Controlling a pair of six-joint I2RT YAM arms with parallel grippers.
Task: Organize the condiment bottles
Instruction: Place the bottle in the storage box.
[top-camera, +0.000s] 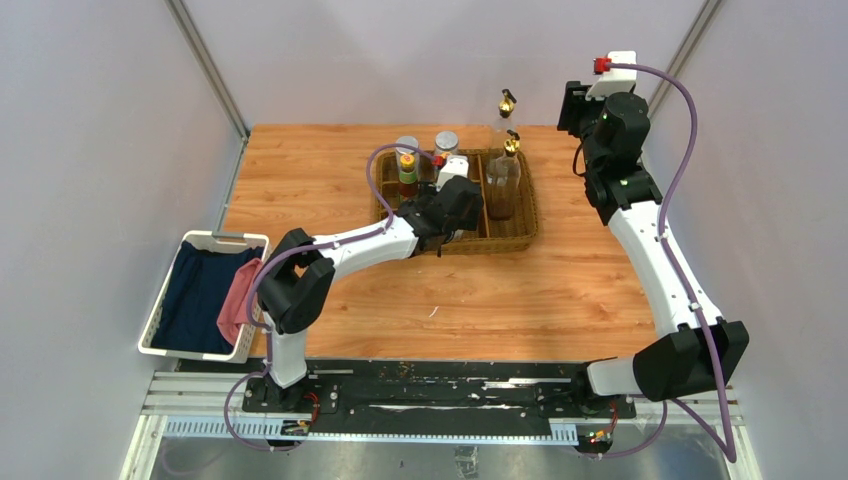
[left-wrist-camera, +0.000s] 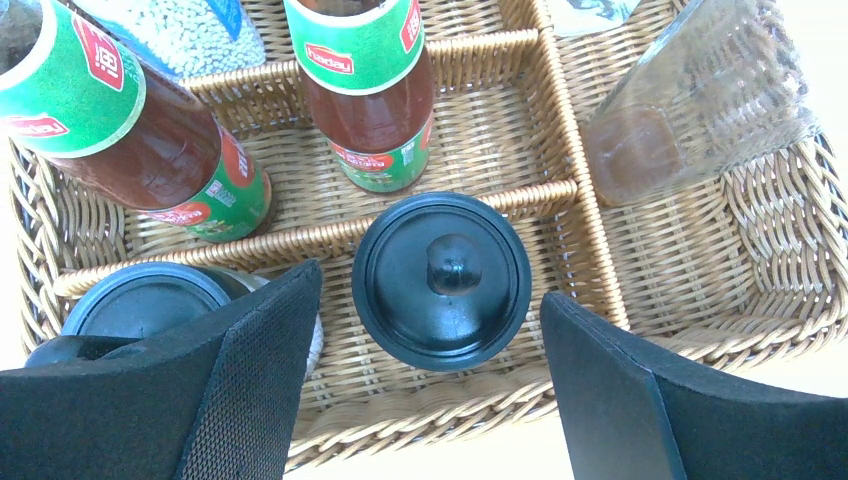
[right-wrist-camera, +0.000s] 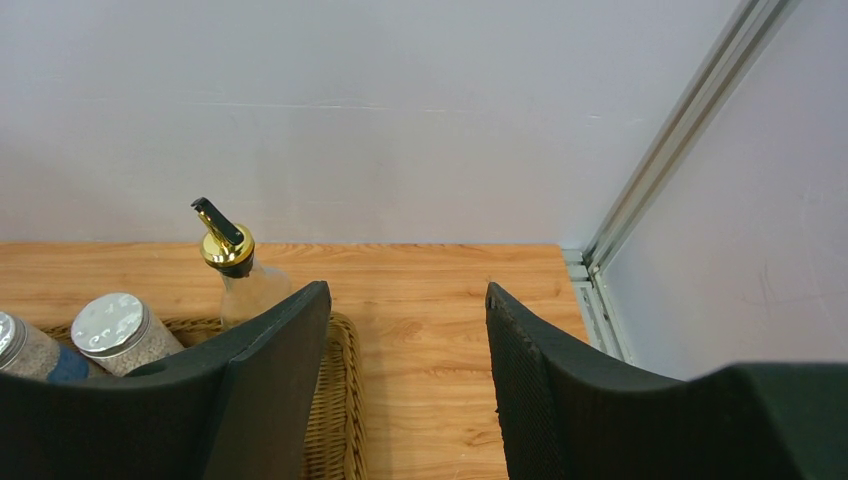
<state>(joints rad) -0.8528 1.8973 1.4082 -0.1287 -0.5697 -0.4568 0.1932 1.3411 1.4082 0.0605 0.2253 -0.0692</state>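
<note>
In the left wrist view my left gripper (left-wrist-camera: 430, 290) hangs open over the wicker tray (left-wrist-camera: 470, 400), its fingers apart on either side of a black-lidded jar (left-wrist-camera: 441, 280) without touching it. A second black lid (left-wrist-camera: 145, 300) is partly hidden behind the left finger. Two sauce bottles (left-wrist-camera: 375, 100) (left-wrist-camera: 130, 130), a shaker (left-wrist-camera: 185, 35) and a clear cruet (left-wrist-camera: 690, 110) stand in the other compartments. From above, the left gripper (top-camera: 447, 225) is at the tray's front. My right gripper (right-wrist-camera: 406, 300) is open and holds nothing, raised at the back right, with a gold-spouted cruet (right-wrist-camera: 235, 265) and silver-lidded shakers (right-wrist-camera: 115, 325) to its left.
A white basket (top-camera: 200, 295) with dark blue and pink cloth sits off the table's left edge. One cruet (top-camera: 505, 110) stands at the back of the tray's right compartment. Walls and a metal frame post (right-wrist-camera: 660, 170) close in the back right corner.
</note>
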